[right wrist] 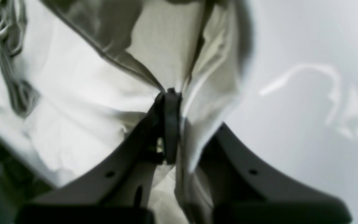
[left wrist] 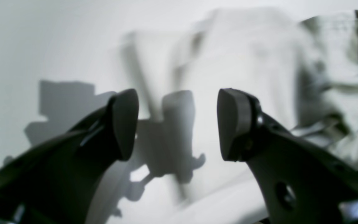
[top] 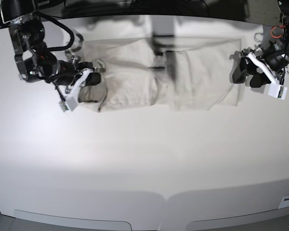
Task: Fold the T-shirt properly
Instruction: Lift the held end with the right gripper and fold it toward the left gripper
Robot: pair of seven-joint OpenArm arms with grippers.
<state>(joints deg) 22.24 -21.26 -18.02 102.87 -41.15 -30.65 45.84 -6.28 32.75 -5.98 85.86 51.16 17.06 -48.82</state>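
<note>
The table [top: 144, 163] was a wide white sheet under everything, and the T-shirt [top: 154, 79] lay stretched along its far side, partly folded, spanning the whole run between the two arms. And there was the right gripper [right wrist: 169, 93] in the wrist view, its fingers [right wrist: 171, 124] pressed together with a peak of cloth nipped right at their tips, fabric fanning away to either side of the pinch and draping down over one finger. From the base view that pinch sat at the rumpled end of the shirt, the cloth bunched just beside the fingers. Over at the other end, the left gripper [left wrist: 177, 124] hung with its fingers [left wrist: 124, 124] spread wide and nothing between them; the shirt lay ahead of the fingertips and off to one side, apart from them, with its edge and the gripper's own shadow showing beneath the gap. The step in hand looked like gathering one end to carry it over the body. To do it well, I judged the pinch wanted checking first: it looked shallow, right at the fingertips, and could slip under a pull. The lift ought to be slow and level, the fold laid flat rather than dragged, and the free fingers might pin the far hem so the shirt would not slide.
</note>
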